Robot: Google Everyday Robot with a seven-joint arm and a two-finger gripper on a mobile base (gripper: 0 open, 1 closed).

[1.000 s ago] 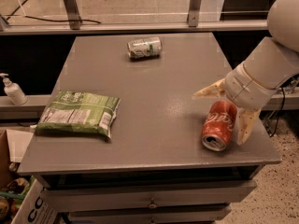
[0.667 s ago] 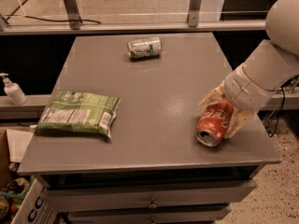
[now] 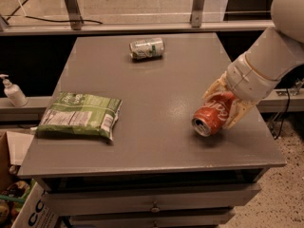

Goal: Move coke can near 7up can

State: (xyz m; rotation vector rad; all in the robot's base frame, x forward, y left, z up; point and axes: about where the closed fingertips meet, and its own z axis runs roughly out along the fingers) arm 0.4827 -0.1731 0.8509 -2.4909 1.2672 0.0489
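The red aluminium coke can [image 3: 213, 116] with white script lettering hangs on its side near the right front corner of the grey tabletop [image 3: 161, 94]. Its silver end faces forward and slightly down, and a shadow beneath suggests it is just off the surface. The cream two-fingered tool [image 3: 220, 109] pinches it across the body, one finger on each side. A second ago those fingers stood spread about the can as it lay on the surface. They have since pressed in, and the can has risen and shifted a little to the left. The grasp looks made and the carry appears to be starting. The silver-and-green 7up can [image 3: 147, 48] lies on its side well apart, near the far edge. A flat green chip bag [image 3: 80, 115] lies at the left, away from the likely path.
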